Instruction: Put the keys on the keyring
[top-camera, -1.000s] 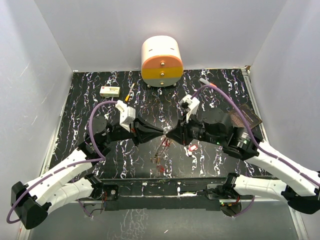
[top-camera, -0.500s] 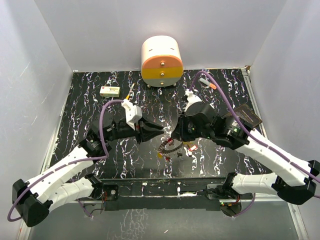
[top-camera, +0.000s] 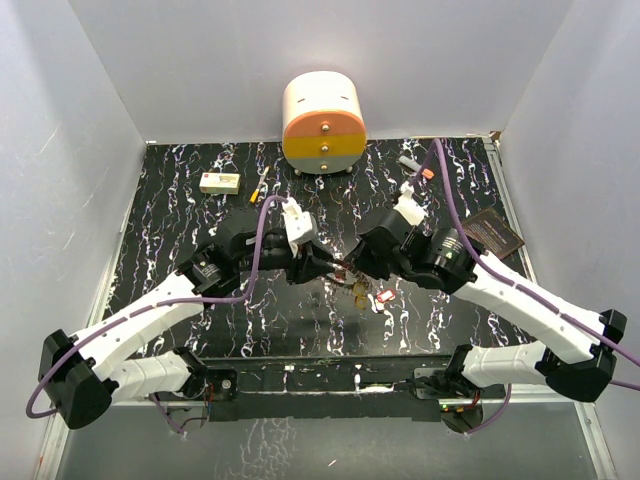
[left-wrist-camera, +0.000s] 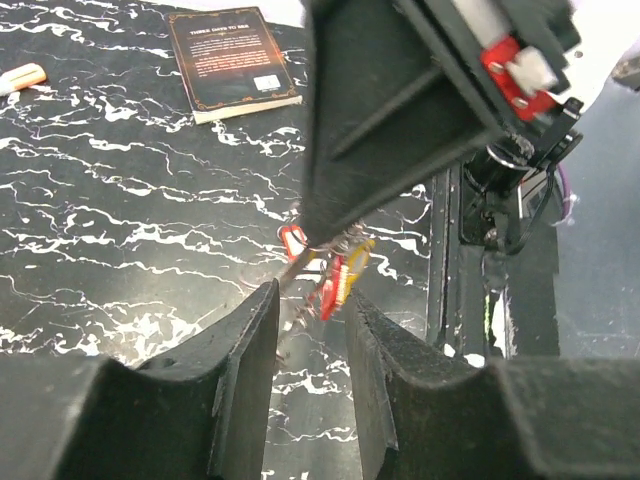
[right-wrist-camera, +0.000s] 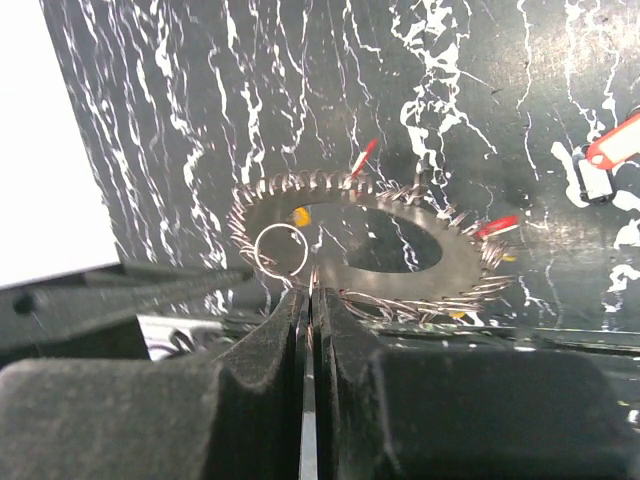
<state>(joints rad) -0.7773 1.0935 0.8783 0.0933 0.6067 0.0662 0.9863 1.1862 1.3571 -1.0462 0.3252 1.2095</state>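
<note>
My right gripper (right-wrist-camera: 308, 292) is shut on the near rim of the keyring (right-wrist-camera: 455, 262), a flat grey ring with a jagged rim held above the table. Red keys (right-wrist-camera: 497, 226) and a yellow one (right-wrist-camera: 300, 215) hang round its rim, and a small wire loop (right-wrist-camera: 280, 248) sits by the pinch. In the top view the keyring (top-camera: 352, 284) hangs between the arms at the tip of the right gripper (top-camera: 348, 268). My left gripper (top-camera: 322, 266) faces it from the left. Its jaws stand apart, empty, and red and yellow keys (left-wrist-camera: 335, 280) dangle just beyond the left gripper (left-wrist-camera: 310, 300).
One loose red key (top-camera: 383, 296) lies on the black marbled table under the right arm. A dark book (top-camera: 495, 232) lies at the right. A cream and orange drawer unit (top-camera: 323, 125) stands at the back, with a white box (top-camera: 219, 182) and marker pen (top-camera: 258, 192) on its left.
My left gripper has opened and its arm has swung right toward the centre. The right arm has turned and drawn back right, keeping the keyring in its grip.
</note>
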